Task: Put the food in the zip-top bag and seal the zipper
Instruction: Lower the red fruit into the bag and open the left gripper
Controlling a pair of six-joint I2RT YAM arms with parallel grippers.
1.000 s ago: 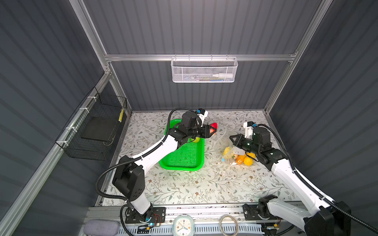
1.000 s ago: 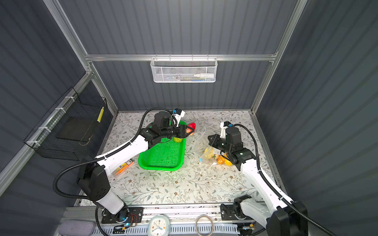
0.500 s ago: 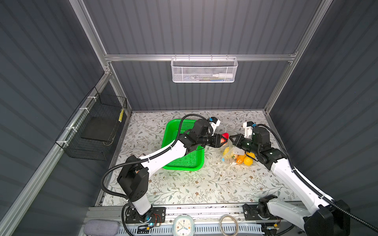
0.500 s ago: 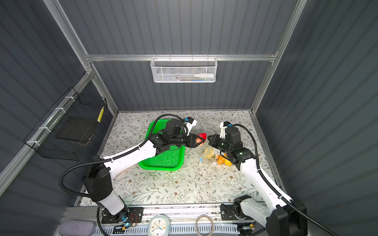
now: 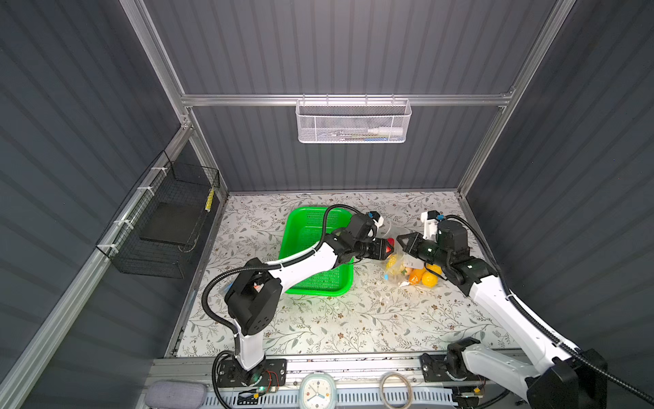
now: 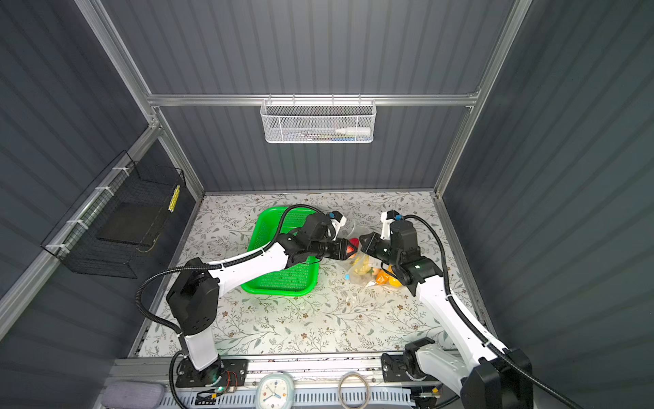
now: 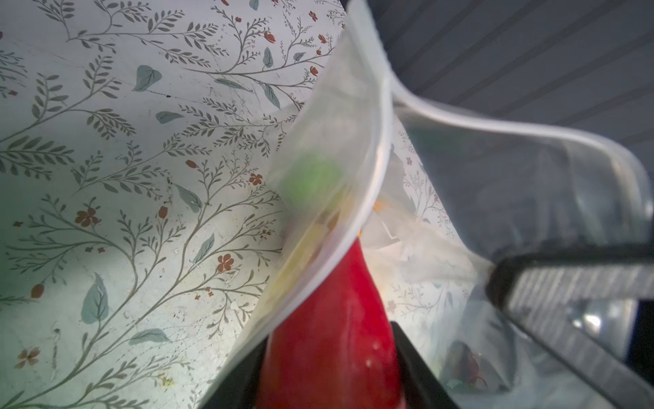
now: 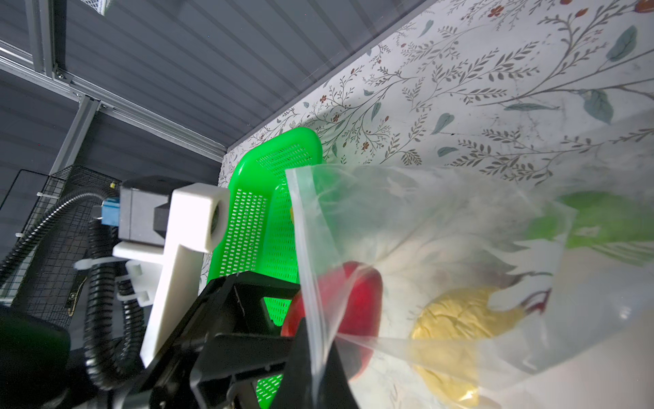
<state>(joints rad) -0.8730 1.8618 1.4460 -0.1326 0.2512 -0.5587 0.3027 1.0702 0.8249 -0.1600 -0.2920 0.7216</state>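
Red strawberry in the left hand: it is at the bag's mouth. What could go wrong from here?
1. The mouth edge of the zip-top bag lies across the red strawberry in the left wrist view; the left hand may push that edge inward instead of entering.
2. The right hand pinches only a thin strip of film; a push could pull it free, and the mouth would collapse.

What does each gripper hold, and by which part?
Left gripper holds a strawberry by its wide end; right gripper pinches the bag at its mouth edge.

Red strawberry (image 5: 390,244) at mouth of clear bag (image 8: 442,212)
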